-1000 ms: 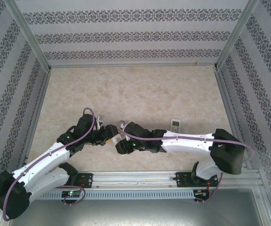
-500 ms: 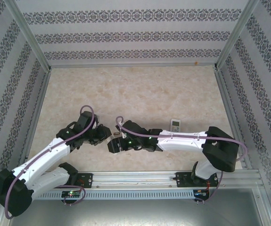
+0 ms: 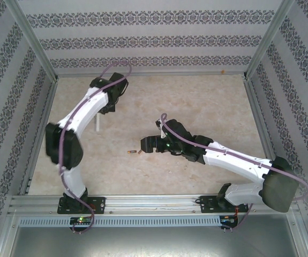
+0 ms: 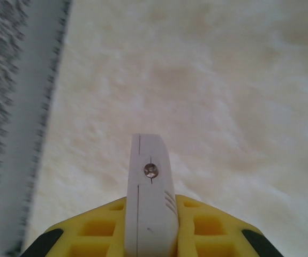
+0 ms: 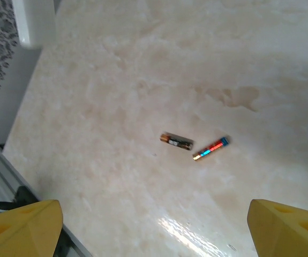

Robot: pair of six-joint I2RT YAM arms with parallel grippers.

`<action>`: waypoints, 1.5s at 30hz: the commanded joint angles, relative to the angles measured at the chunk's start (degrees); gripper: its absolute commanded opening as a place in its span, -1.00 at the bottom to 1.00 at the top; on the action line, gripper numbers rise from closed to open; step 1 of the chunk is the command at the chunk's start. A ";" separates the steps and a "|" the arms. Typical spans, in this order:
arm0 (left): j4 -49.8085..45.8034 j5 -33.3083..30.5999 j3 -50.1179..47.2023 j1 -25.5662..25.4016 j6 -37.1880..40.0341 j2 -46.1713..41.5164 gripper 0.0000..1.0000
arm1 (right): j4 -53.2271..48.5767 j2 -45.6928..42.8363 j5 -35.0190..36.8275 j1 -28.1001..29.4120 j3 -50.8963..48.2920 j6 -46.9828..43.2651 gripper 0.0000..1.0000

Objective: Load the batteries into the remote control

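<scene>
The step in hand is carrying the white remote away in the left hand to put it down. The right hand (image 5: 154, 219) hovers over the worktop (image 5: 143, 64) with its fingers wide apart and nothing between them. Two batteries lie loose just ahead of it, close together but not touching: a dark-and-gold battery (image 5: 176, 141) and a red-and-blue battery (image 5: 211, 148).

The left hand (image 4: 149, 225) is clamped on a slim white slab with a small screw in its face. I take this to be the remote control (image 4: 149, 171), though it is seen too close to be sure.

Next, the right hand should leave the batteries and go right to the other white remote lying there. The batteries stay where they lie for now.

The right wrist view separates the two batteries and their colours, while the overhead view gives little more than a speck beside the right hand. The overhead view does show how far apart the two hands stand. The left wrist view shows the grip itself.
</scene>
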 commanded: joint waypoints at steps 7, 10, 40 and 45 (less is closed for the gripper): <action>-5.30 -13.99 16.22 5.02 12.90 23.08 -0.97 | -3.31 -5.16 3.31 -0.75 -2.93 -0.65 0.79; -6.61 -13.66 21.18 5.39 12.45 28.87 -0.91 | -3.73 -6.14 3.51 -0.86 -3.56 -0.48 0.79; 26.49 56.21 -10.69 6.26 3.27 -17.39 0.53 | -25.00 -5.36 19.76 -24.05 -8.75 -0.19 0.96; 45.40 67.52 -32.39 6.16 -6.20 -33.17 0.72 | -20.73 1.09 13.71 -29.54 -11.04 -2.11 0.95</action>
